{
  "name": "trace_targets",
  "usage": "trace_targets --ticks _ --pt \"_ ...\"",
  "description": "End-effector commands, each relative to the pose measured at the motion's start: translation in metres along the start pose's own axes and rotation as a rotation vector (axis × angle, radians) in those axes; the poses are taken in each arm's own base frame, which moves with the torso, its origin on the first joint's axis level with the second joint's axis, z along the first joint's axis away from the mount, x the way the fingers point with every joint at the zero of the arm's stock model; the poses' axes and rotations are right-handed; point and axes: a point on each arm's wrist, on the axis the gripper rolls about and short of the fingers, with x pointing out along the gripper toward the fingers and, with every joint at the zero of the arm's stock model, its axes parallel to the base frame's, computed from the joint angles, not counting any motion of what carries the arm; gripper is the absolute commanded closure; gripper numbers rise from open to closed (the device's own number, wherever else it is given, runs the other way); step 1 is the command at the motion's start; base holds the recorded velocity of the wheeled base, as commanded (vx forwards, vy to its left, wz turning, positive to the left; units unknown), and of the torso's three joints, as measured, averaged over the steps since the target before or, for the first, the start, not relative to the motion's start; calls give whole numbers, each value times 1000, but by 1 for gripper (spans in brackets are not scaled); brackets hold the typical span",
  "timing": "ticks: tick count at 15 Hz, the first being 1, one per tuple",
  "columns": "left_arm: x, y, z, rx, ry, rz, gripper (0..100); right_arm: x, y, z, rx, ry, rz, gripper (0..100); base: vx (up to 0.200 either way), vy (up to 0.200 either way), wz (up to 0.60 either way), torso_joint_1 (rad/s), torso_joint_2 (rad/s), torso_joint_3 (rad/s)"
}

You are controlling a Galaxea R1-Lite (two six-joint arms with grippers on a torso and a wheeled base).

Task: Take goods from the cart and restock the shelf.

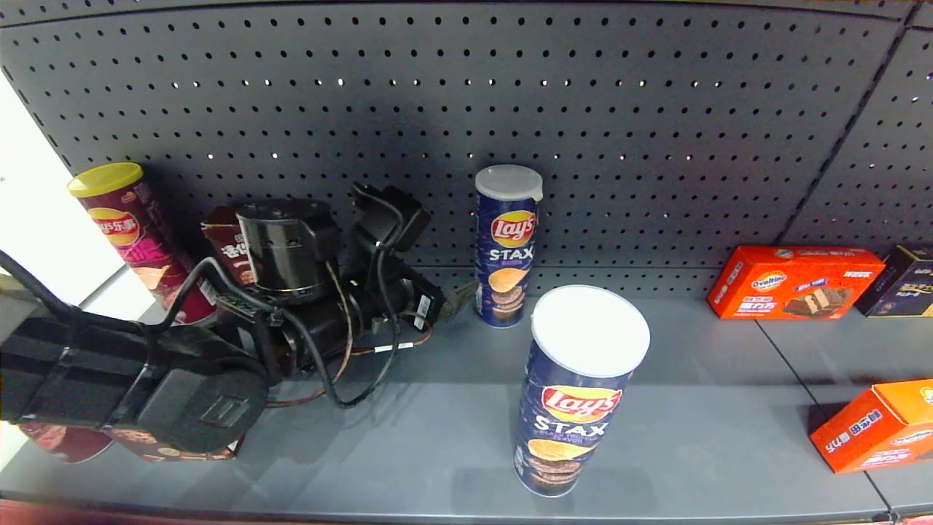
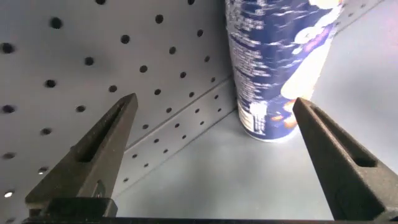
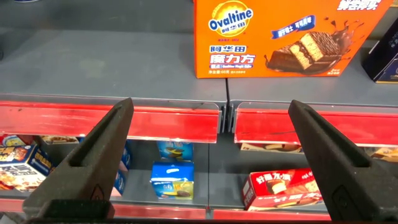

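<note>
Chip can [image 1: 506, 248] upright at shelf [image 1: 408, 408] back, just beyond left pincer [image 1: 455, 295] — spread, empty; right pincer [image 3: 208, 102] spread too — left arm nearer.

A grey metal shelf [image 1: 408, 437] is backed by a dark perforated panel [image 1: 583, 109]. Two chip cans are stood upright near its middle: a rear dark blue cylindrical can with a pale lid [image 1: 506, 248] is set close to the panel, and a front dark blue cylindrical can with a white lid [image 1: 576, 394] is placed nearer the front edge, apart from the first. At the left end a maroon cylindrical can with a yellow lid [image 1: 127, 226] is seen upright by the panel. Toward the right, an orange rectangular carton [image 1: 794, 281] is laid flat at the back, just beside a dark box [image 1: 904, 281] at the far right. A second orange carton [image 1: 875, 426] is laid nearer the front.
</note>
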Motion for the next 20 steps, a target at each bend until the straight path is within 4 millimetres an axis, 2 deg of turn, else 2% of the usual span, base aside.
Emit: trace_targets --ticks 1,5,7,9,10,12,14,16,17,20 --pt "-35 1 26 4 -75 6 0 0 0 0 0 1 0 0 0 0 0 0 0 0" --pt "-97 -26 60 -68 -206 -85 0 0 0 0 0 1 0 0 0 0 0 0 0 0" --pt "-133 -21 65 -100 -250 -74 0 0 0 0 0 1 0 0 0 0 0 0 0 0" --pt "-165 -21 60 -113 -246 -81 0 0 0 0 0 1 0 0 0 0 0 0 0 0" --pt "-197 -21 58 -109 -224 -103 0 0 0 0 0 1 0 0 0 0 0 0 0 0" --pt "-237 -24 59 -104 -224 -169 0 0 0 0 0 1 0 0 0 0 0 0 0 0" --pt "-272 -21 51 -70 -200 -191 0 0 0 0 0 1 0 0 0 0 0 0 0 0" --pt "-293 -19 42 -55 -180 -192 0 0 0 0 0 1 0 0 0 0 0 0 0 0" --pt "-311 -15 33 -46 -185 -124 0 0 0 0 0 1 0 0 0 0 0 0 0 0" --pt "-327 -23 -9 -29 -239 6 0 0 0 0 0 1 0 0 0 0 0 0 0 0"
